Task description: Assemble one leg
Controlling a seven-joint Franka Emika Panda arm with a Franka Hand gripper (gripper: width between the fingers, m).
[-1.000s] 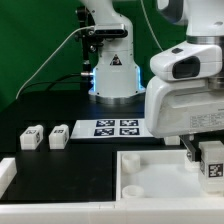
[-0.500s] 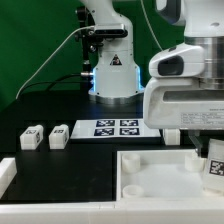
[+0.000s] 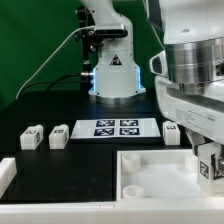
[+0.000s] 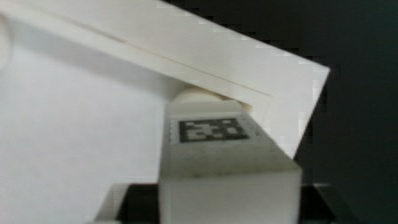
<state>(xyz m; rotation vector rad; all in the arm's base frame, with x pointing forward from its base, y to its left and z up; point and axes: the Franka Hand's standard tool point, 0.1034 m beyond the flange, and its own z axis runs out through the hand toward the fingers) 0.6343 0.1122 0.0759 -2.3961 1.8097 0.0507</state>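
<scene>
My gripper (image 3: 206,156) is shut on a small white leg (image 3: 209,166) with a black-and-white marker. It holds the leg upright over the corner of the large white tray (image 3: 150,168) at the exterior view's right. In the wrist view the leg (image 4: 217,140) runs out from between the dark fingers (image 4: 135,200) and its far end is at the tray's corner (image 4: 249,70). Whether it touches the socket is hidden. Two more legs (image 3: 31,137) (image 3: 58,135) lie on the black table at the exterior view's left. A third (image 3: 172,133) stands behind the tray.
The marker board (image 3: 118,127) lies flat behind the tray. The robot base (image 3: 112,70) stands at the back with a cable. A white part's edge (image 3: 6,175) shows at the exterior view's left.
The wrist has turned and the arm's body has shifted in view. The held leg has moved a little toward the exterior view's left and down, still over the tray's corner.
</scene>
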